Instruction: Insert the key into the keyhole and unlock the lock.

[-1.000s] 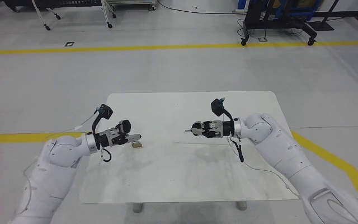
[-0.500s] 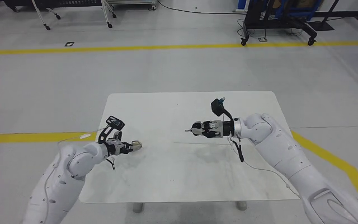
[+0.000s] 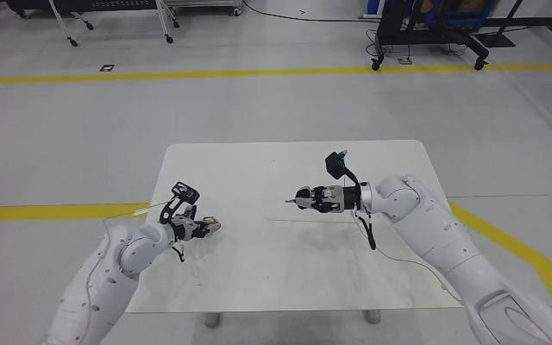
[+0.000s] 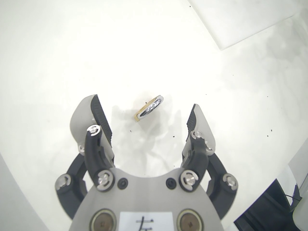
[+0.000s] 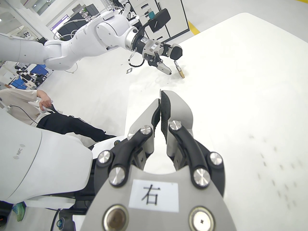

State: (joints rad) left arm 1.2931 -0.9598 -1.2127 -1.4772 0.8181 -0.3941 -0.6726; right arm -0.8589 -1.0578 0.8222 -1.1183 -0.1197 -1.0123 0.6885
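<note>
The white table (image 3: pixel 345 267) carries the work. In the top view the left arm comes in from 8 o'clock and the right arm from 4 o'clock.

The left gripper (image 4: pixel 145 111) hangs low over the table at about 9 o'clock from the table's centre, near the left edge. Its jaws are spread wide. The right gripper (image 3: pixel 297 201) sits just past the table's centre at 12 o'clock, pointing toward 9 o'clock. Its pads are pressed together.

The lock (image 4: pixel 149 107) has a brass body and a silver shackle, and it rests on the table. Seen from the left wrist, it sits in the gap between the two spread fingers (image 4: pixel 96 111), touching neither and nearer the tips than the palm. In the top view it is at 3 o'clock from the left gripper, right at the fingertips. It is well apart from the right gripper, at roughly 8 to 9 o'clock from it.

The key (image 5: pixel 160 93) is pinched in the right gripper. A thin metal sliver of it pokes out past the fingertips, held above the table and aimed toward the lock.
</note>
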